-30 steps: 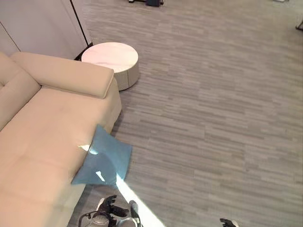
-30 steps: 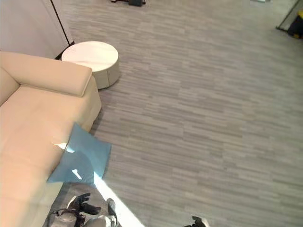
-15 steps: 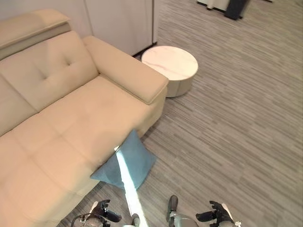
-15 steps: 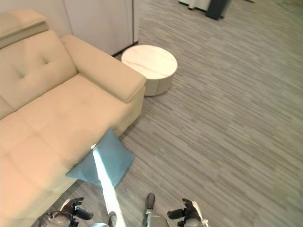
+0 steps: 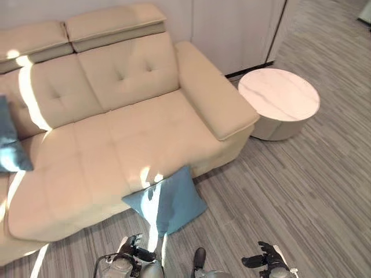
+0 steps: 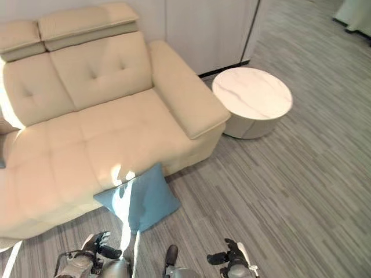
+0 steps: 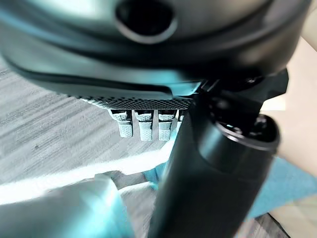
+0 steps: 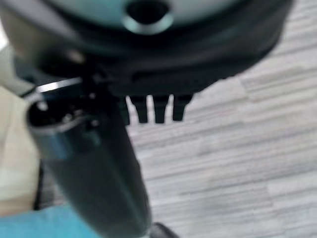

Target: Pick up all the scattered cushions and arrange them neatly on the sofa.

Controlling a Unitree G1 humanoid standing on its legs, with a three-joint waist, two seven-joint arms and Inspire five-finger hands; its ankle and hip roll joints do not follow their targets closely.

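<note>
Sofa [image 5: 116, 133]: a cream tufted sofa with raised headrests stands against the wall, its seat partly lit by bright patches of sunlight.
Floor cushion [image 5: 166, 200]: a light blue cushion leans tilted against the sofa's front edge, its lower corner on the grey plank floor [image 5: 301, 191], a strip of sunlight across it.
Sofa cushion [image 5: 8, 147]: a second blue cushion rests on the seat at the sofa's far left end, partly cut off by the picture's edge.
Side table [image 5: 279, 102]: a round white table stands just beside the sofa's right armrest.
Left hand [image 5: 134, 253]: low, near the floor cushion but apart from it, fingers relaxed, holding nothing.
Right hand [image 5: 264, 260]: low over the floor, fingers loosely spread, holding nothing.
</note>
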